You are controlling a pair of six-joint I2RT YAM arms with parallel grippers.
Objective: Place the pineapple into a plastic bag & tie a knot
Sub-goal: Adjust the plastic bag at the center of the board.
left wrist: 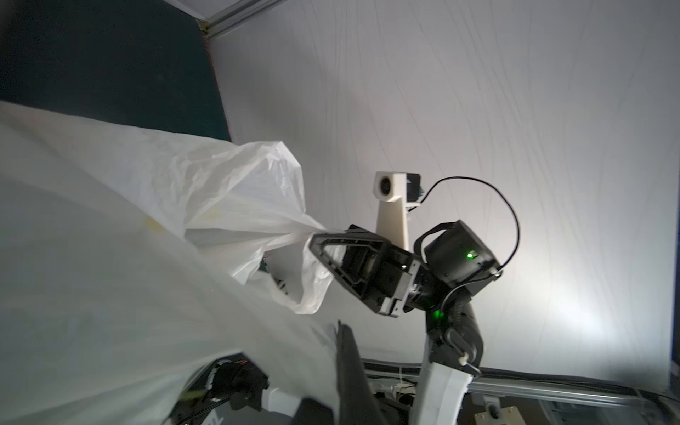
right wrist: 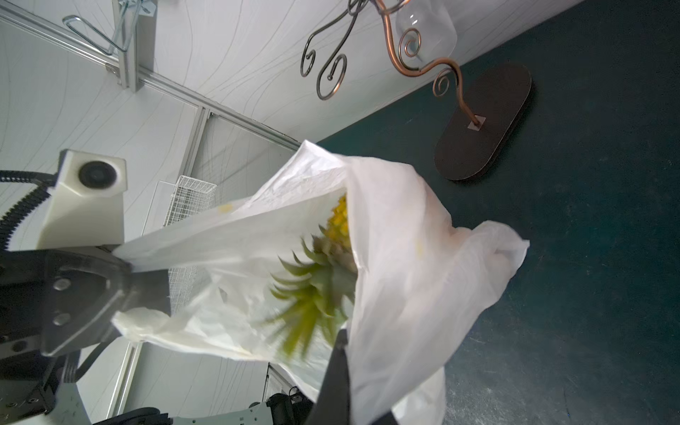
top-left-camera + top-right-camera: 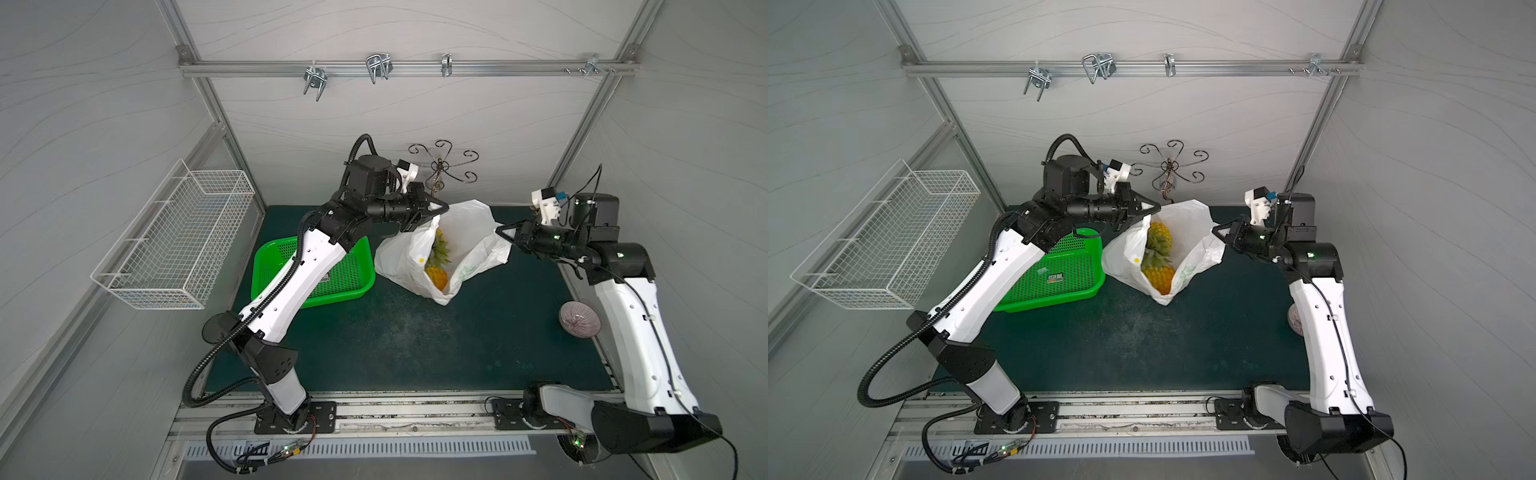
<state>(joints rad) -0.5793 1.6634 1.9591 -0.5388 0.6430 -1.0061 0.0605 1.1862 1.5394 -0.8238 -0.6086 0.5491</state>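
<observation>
Both grippers are clenched on thin white film. The left gripper (image 3: 444, 207) pinches one upper edge of the plastic bag (image 3: 395, 259), which the right wrist view shows as a flat, taut strip running out of its black jaws. The right gripper (image 3: 500, 230) pinches the opposite edge, and in the left wrist view a slack handle loop droops below its tip. Held between them, the bag's mouth gapes wide towards the camera in both top views, while its bottom rests on the dark green mat (image 3: 415, 345) near the back wall, between the two arms. The film is crinkled, glossy and half see-through, with a small yellow dot (image 3: 422, 260) on the side nearer the left arm. The pineapple (image 3: 1160, 277) sits inside the bag, showing bumpy yellow skin and spiky green leaves. Yellow skin shows on both sides of the leaves, so I cannot tell whether it is one fruit or two. Just beside the bag, on the left arm's side, lies a bright green perforated plastic tray (image 3: 345, 286). A stand of curled metal wire (image 3: 442, 166) rises behind the bag on a dark oval base. A ribbed purple bowl (image 3: 579, 321) sits by the right arm, and a white wire basket (image 3: 174, 237) hangs on the side wall.
</observation>
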